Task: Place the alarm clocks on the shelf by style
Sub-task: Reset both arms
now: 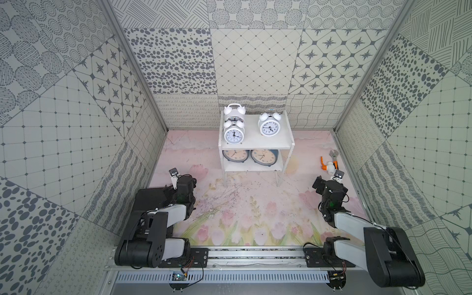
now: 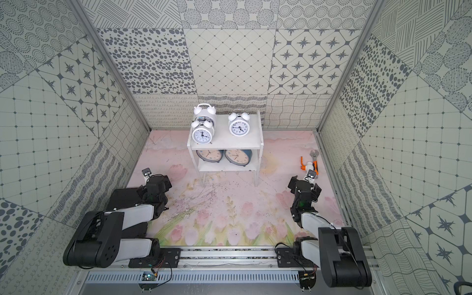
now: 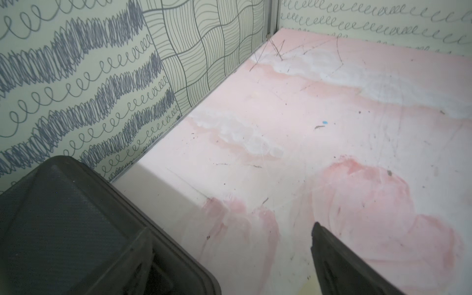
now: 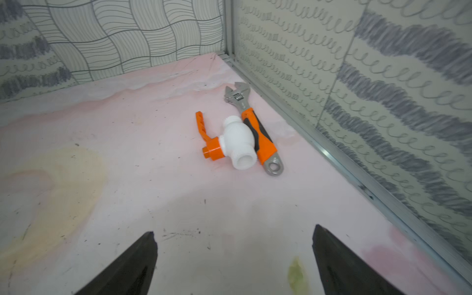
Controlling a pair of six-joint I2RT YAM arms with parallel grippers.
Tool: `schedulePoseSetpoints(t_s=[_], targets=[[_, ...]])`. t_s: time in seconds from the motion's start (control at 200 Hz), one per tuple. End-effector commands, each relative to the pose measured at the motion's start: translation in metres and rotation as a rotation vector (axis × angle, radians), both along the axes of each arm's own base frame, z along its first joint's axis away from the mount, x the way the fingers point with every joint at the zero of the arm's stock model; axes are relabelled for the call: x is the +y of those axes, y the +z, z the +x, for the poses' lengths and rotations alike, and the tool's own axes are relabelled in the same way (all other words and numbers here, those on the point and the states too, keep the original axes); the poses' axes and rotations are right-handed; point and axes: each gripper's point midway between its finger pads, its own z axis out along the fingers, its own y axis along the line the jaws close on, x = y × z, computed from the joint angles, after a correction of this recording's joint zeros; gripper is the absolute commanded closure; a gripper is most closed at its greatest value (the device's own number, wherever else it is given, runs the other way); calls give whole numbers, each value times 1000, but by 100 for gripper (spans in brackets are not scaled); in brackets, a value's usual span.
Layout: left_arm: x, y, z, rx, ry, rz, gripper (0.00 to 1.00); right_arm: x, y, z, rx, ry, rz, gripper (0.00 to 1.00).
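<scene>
The white two-tier shelf (image 1: 265, 144) (image 2: 236, 145) stands at the back middle of the table. Three white twin-bell alarm clocks sit on its top tier: one at the front left (image 1: 234, 134), one behind it (image 1: 234, 111) and one on the right (image 1: 269, 127). Side by side on the lower tier are two blue-cased clocks (image 1: 235, 155) (image 1: 264, 157). My left gripper (image 1: 180, 185) (image 3: 233, 227) hangs open and empty near the left wall. Far right, my right gripper (image 1: 330, 186) (image 4: 234, 229) is open too, holding nothing. Neither wrist view shows the shelf or clocks.
An orange-handled wrench (image 4: 258, 132) and a white valve with an orange lever (image 4: 238, 143) lie by the right wall, just beyond my right gripper. A black tray (image 1: 150, 198) (image 3: 63, 229) lies under my left arm. Patterned walls close in three sides.
</scene>
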Motion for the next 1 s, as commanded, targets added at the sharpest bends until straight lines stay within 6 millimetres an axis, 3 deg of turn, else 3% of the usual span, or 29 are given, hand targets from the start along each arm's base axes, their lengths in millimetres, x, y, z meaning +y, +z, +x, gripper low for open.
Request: schedulePoseSetpoints(t_s=[0.0,0.065,0.11,0.145,0.2,0.25,0.395,0.615,0.996], targets=[[-25,25,36,-161,-180,-64,0,31,37,39,-230,210,5,1],[-33,22,44,-146,-242,-53,0,46,29,52,-254,305,-10,1],[-44,19,50,-115,-302,-72,0,53,21,56,-170,357,10,1],[-52,17,56,-104,-360,-60,0,55,18,61,-104,375,13,1],[-71,7,65,-94,-468,-20,1,57,21,73,-141,388,21,1],[-75,1,66,-49,-473,-27,1,60,15,73,-64,406,26,1],[-61,0,64,-44,-394,-59,0,60,15,74,-67,404,21,1],[-73,5,63,-61,-419,28,1,65,15,76,-54,391,-25,0],[-73,6,64,-63,-423,40,1,66,14,76,-48,389,-36,1]])
